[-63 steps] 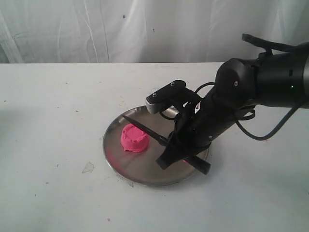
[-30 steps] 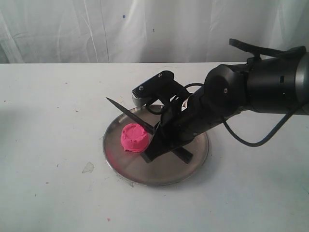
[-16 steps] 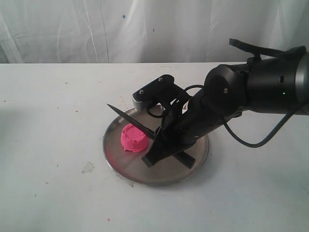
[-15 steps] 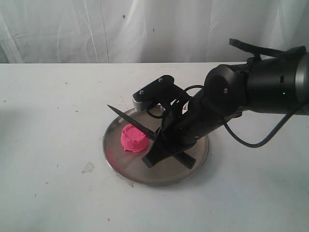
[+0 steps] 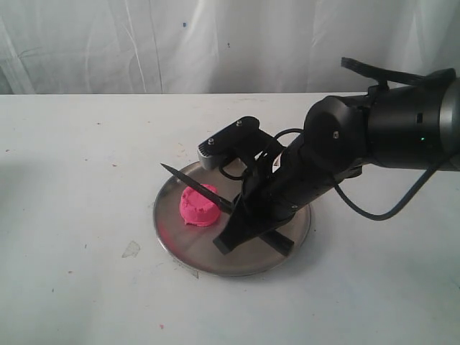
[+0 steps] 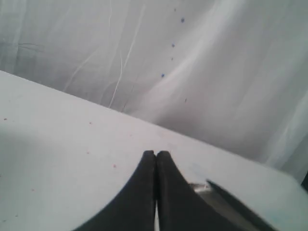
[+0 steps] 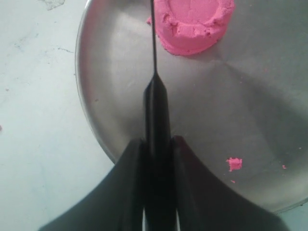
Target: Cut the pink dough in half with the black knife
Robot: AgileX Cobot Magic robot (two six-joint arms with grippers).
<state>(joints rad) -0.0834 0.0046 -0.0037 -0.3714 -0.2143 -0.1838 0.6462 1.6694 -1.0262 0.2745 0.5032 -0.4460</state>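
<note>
Over the steel plate [image 5: 192, 253], right gripper [image 7: 156, 144] clamping black knife [image 5: 192, 184], blade beside pink dough [image 5: 199, 208]; left gripper [image 6: 155, 155] closed

Tally: one lump of pink dough [image 5: 199, 206], in a single piece. One black knife [image 5: 192, 184]. One steel plate [image 5: 215, 260]. Pink crumbs [image 7: 234, 163] on the plate: one larger bit plus a few specks (too small to count surely). Two grippers: left gripper [image 6: 155, 156], right gripper [image 7: 158, 143]. One table [image 5: 72, 215]. One white backdrop cloth [image 5: 144, 43].
</note>
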